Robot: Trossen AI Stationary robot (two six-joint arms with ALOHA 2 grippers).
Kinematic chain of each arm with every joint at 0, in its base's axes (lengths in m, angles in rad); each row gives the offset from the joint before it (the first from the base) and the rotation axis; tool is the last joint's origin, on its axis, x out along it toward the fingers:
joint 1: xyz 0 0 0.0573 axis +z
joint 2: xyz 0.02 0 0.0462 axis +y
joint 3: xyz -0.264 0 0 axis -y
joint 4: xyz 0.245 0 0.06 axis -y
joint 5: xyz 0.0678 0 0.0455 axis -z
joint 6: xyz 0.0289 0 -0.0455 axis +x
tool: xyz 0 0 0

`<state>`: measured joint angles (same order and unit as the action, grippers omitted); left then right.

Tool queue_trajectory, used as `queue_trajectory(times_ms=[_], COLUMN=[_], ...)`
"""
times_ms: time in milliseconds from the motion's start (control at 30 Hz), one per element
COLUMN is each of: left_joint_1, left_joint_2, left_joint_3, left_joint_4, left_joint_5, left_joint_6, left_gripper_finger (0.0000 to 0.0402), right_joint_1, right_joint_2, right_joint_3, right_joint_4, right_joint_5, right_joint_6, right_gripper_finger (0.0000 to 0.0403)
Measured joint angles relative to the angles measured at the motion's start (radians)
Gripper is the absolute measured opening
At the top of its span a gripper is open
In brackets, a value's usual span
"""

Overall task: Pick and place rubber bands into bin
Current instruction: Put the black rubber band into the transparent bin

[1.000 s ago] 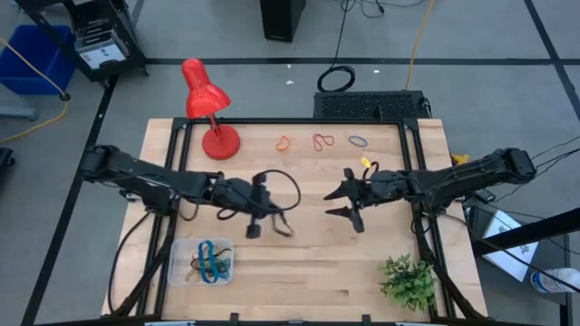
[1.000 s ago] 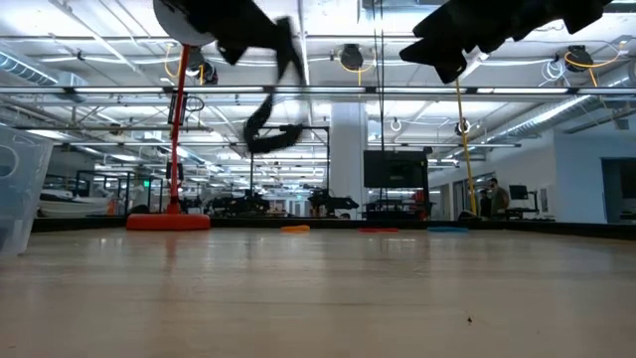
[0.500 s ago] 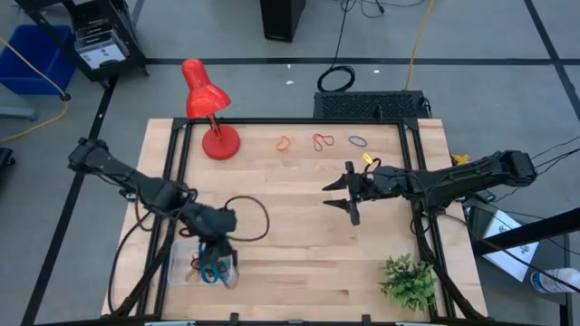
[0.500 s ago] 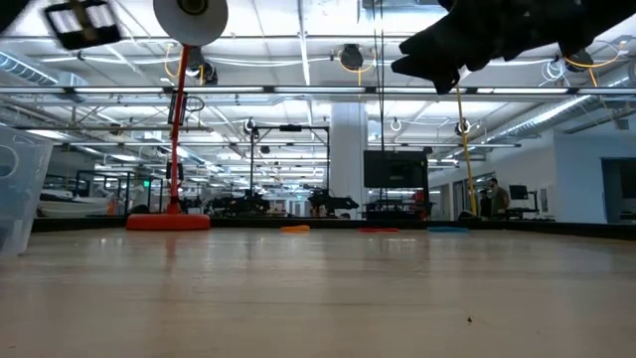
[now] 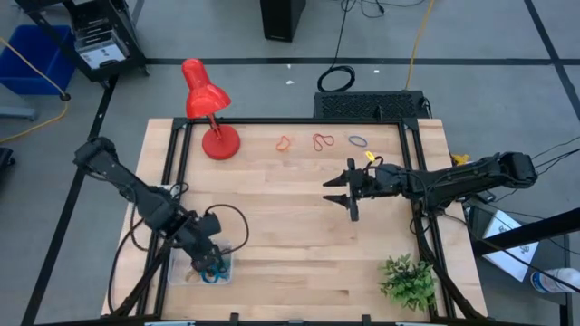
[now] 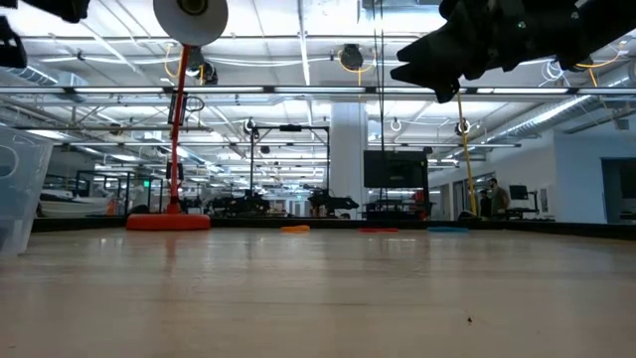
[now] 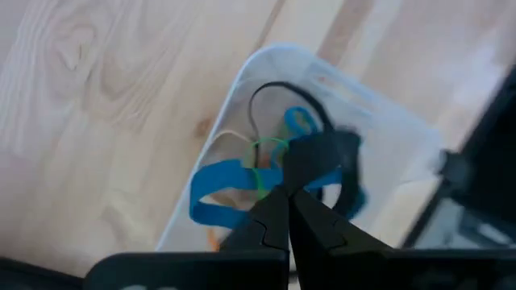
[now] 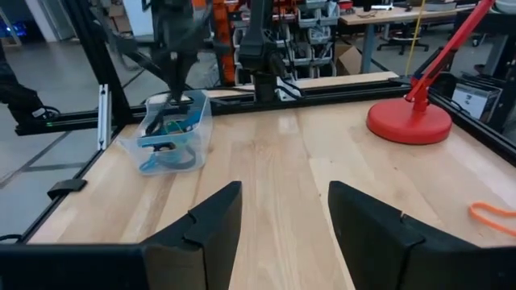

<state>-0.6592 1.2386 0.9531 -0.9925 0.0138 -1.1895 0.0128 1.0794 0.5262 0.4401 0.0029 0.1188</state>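
The left claw (image 5: 210,264) hung low over the bin (image 5: 178,269), which sat at the near left corner of the tabletop (image 5: 290,244). Its two dark fingers (image 7: 274,221) were pressed together, pinching a black rubber band (image 7: 343,157) whose loop drooped just ahead of the tips, above the bin's inside. Directly beneath the claw, inside the clear bin (image 7: 242,89), lay a tangle of bands: a wide blue one (image 7: 222,197), a thin green one (image 7: 262,157) and another black loop (image 7: 270,93). A further orange or tan band seemed to lie under them, but it was too blurred to tell.

The right claw (image 5: 343,193) hovered above the middle of the tabletop, well apart from the left claw and the bin, its jaws partly open with nothing between them. From its own camera the fingers (image 8: 201,225) framed bare wood, with the bin (image 8: 173,133) far ahead of it and the red lamp base (image 8: 409,121) off to one side.

Beyond the right claw, along the far edge of the tabletop, three bands lay in a row, apart from each other: an orange one (image 5: 285,143), a red one (image 5: 323,141) and a blue one (image 5: 359,141). A red desk lamp (image 5: 207,101) stood at the far left corner, and a small green plant (image 5: 407,280) sat at the near right corner.
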Motion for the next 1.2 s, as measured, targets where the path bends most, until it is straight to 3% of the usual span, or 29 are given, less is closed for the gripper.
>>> queue_trajectory(times_ms=[367,567,833,1200], left_joint_1=[-0.004,-0.004,-0.002,0.006], left_joint_2=[0.211,0.234,0.234,0.234], left_joint_3=[0.000,0.000,0.000,0.000], left_joint_4=[0.002,0.034,0.136,0.130], left_joint_5=[0.076,0.047,0.003,0.004], left_joint_6=[0.047,0.036,0.056,-0.005], left_gripper_finger=[0.0003,0.0020,0.0007,0.0077], right_joint_1=[0.000,0.000,0.000,0.000], right_joint_2=[0.000,0.000,0.000,0.000], right_joint_3=[0.000,0.000,0.000,0.000], right_joint_4=[0.005,0.004,0.000,-0.003], right_joint_5=[0.000,0.000,0.000,-0.001], right_joint_6=[-0.001,0.000,0.000,-0.007], right_gripper_finger=[0.0182,0.0183,0.0183,0.0183])
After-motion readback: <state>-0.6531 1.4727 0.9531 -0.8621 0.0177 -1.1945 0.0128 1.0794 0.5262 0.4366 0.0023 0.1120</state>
